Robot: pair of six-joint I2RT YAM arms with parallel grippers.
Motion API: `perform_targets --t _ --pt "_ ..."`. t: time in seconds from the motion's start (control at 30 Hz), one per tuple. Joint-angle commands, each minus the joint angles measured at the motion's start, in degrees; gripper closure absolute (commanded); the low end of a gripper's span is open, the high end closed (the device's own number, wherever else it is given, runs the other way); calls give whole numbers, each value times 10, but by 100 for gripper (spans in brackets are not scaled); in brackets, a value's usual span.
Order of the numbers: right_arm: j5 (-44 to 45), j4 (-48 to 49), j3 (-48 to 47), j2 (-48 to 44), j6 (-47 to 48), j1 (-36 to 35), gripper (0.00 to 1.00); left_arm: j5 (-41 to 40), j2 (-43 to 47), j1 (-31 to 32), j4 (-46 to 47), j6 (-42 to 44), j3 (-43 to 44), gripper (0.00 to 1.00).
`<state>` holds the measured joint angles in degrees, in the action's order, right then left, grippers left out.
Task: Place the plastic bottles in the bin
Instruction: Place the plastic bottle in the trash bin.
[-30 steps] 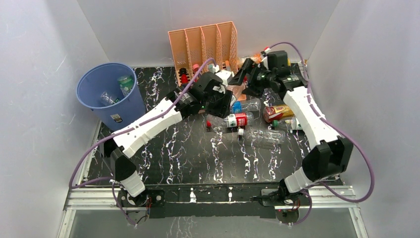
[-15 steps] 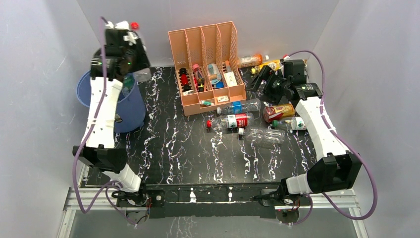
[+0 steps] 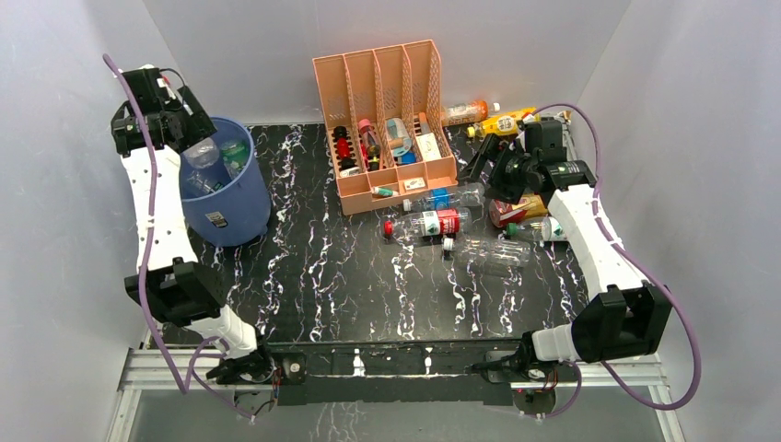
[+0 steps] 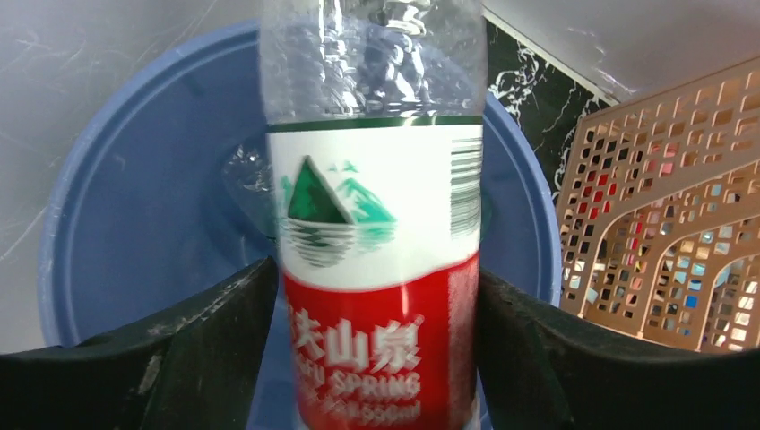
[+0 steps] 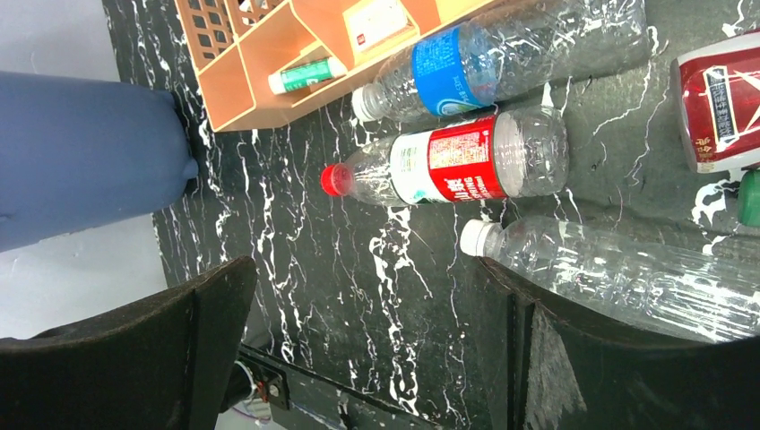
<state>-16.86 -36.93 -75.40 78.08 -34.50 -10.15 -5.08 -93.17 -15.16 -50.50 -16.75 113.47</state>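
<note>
A clear bottle with a red, white and green label hangs over the mouth of the round blue bin, its label blurred with motion. It sits between the parted fingers of my left gripper, which is open. From above, the left gripper is at the bin's far left rim and the bottle drops inside beside a green-labelled one. My right gripper is open and holds nothing. It hovers near a red-labelled bottle, a blue-labelled one and a clear one.
The peach slotted organizer stands at the back middle with small items in it. An orange juice bottle and a yellow one lie behind the right arm. A dark red can and a green-capped bottle lie at the right.
My left arm swung from the table's middle up and left to the bin with the bottle, then its jaws widened and the bottle began dropping. The right gripper drew back slightly to the right.
</note>
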Motion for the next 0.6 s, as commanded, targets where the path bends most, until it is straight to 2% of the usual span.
perform_targets --t 0.0,0.17,0.37,0.47,0.57 --pt "-6 18 10 -22 13 0 2 -1 36 3 22 19 -21 19" --pt "-8 25 23 -23 14 0 2 -26 52 3 13 29 -19 3" --pt "-6 24 25 -20 18 0 2 -17 79 3 3 25 -2 2" --pt "2 20 28 -19 23 0 2 25 95 3 8 15 8 2" --pt "11 16 34 -20 28 0 2 127 114 3 31 -2 -3 2"
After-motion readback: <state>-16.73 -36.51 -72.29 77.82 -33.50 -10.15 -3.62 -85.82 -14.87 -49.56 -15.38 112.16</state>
